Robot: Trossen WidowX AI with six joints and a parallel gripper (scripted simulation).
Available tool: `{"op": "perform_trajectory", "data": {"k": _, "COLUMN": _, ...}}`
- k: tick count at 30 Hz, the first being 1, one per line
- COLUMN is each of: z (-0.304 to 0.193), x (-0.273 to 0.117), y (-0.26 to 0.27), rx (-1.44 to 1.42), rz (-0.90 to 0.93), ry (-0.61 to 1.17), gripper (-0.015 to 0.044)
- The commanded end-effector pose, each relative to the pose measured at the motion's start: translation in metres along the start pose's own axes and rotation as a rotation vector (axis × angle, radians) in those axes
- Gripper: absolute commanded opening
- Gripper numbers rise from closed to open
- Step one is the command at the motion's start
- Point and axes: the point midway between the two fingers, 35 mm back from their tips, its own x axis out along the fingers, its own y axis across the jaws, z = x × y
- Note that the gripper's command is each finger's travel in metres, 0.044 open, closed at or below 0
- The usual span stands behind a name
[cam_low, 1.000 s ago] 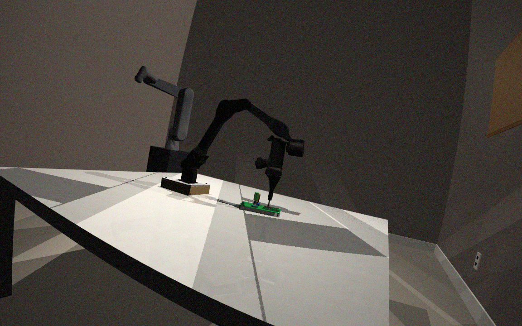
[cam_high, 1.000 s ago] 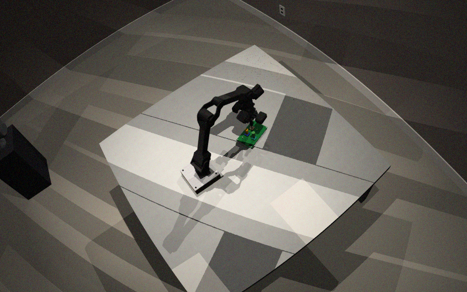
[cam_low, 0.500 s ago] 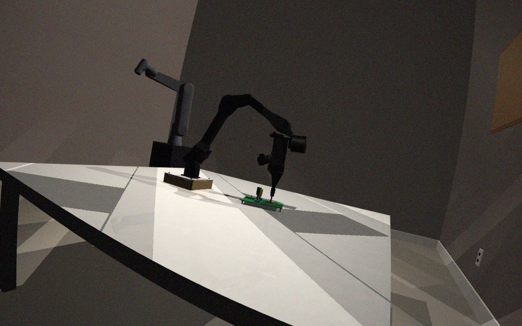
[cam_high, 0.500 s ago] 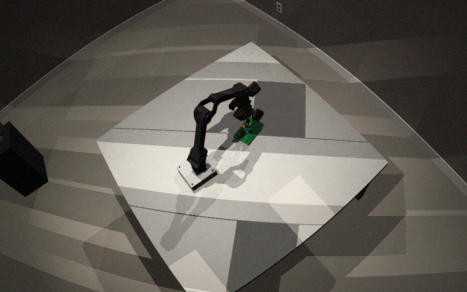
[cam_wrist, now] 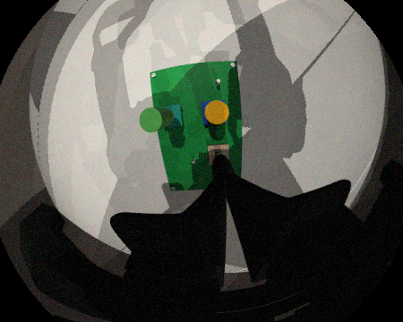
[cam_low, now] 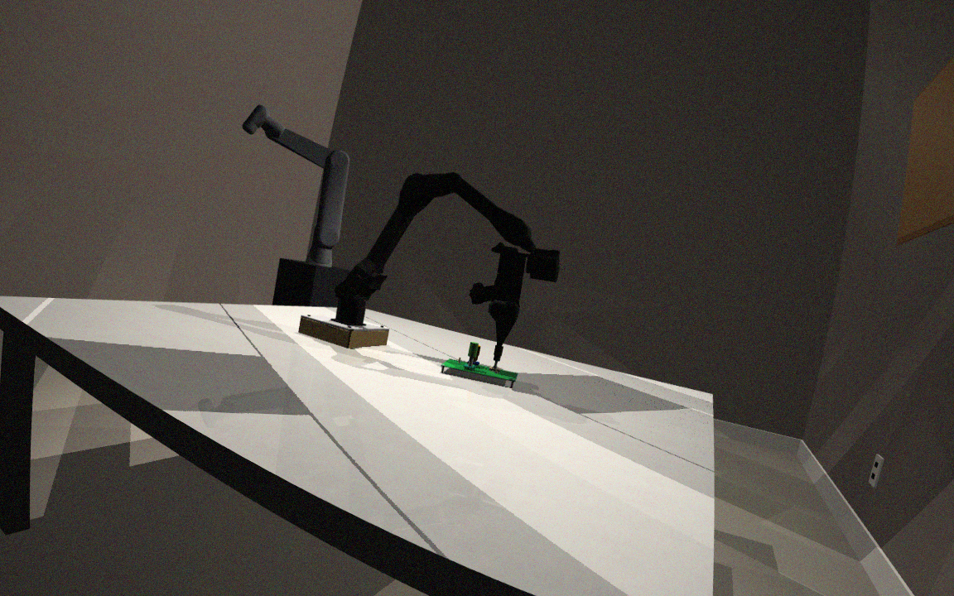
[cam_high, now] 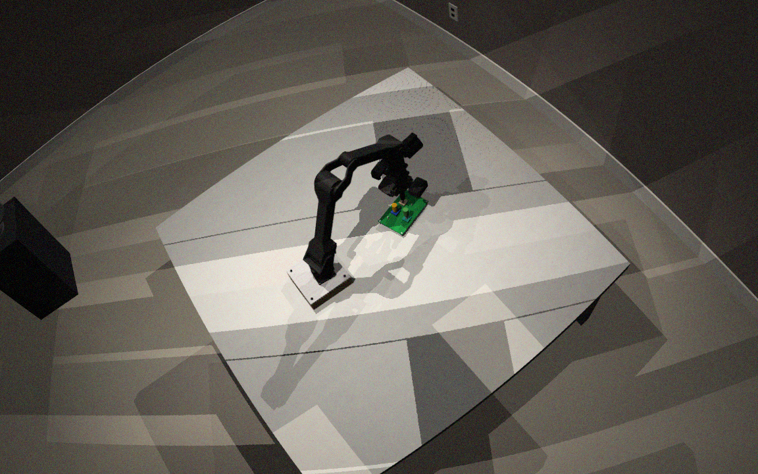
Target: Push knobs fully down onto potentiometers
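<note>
The green circuit board [cam_high: 391,222] [cam_low: 482,373] [cam_wrist: 184,154] stands on short legs. A green knob [cam_high: 406,209] [cam_low: 472,348] [cam_wrist: 150,120] stands tall above a teal potentiometer [cam_wrist: 176,114]; in the wrist view its top is well offset from that base. An orange knob [cam_high: 395,206] [cam_wrist: 217,112] stands over a blue potentiometer [cam_wrist: 204,107]. My gripper [cam_high: 403,198] [cam_low: 498,359] [cam_wrist: 223,177] is shut and points down at a pinkish square part [cam_wrist: 211,148] beside the orange knob. The fingertips hide part of it; whether they touch it is unclear.
Small pale pins stand on the board, one [cam_wrist: 218,81] beyond the orange knob and one [cam_wrist: 193,161] near the fingertips. The arm's base plate [cam_high: 305,287] [cam_low: 325,330] is on the same table. Another grey arm [cam_low: 330,199] stands on a dark block behind the table.
</note>
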Motion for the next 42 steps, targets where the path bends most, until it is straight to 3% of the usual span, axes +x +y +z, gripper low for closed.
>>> {"op": "perform_trajectory", "data": {"k": 1, "z": -0.0025, "x": 0.0239, "y": -0.0004, "rx": 0.001, "rz": -0.009, "ry": -0.022, "gripper": 0.0000}}
{"op": "perform_trajectory", "data": {"k": 42, "z": -0.0023, "x": 0.0295, "y": -0.0005, "rx": 0.001, "rz": -0.009, "ry": -0.022, "gripper": 0.0000}}
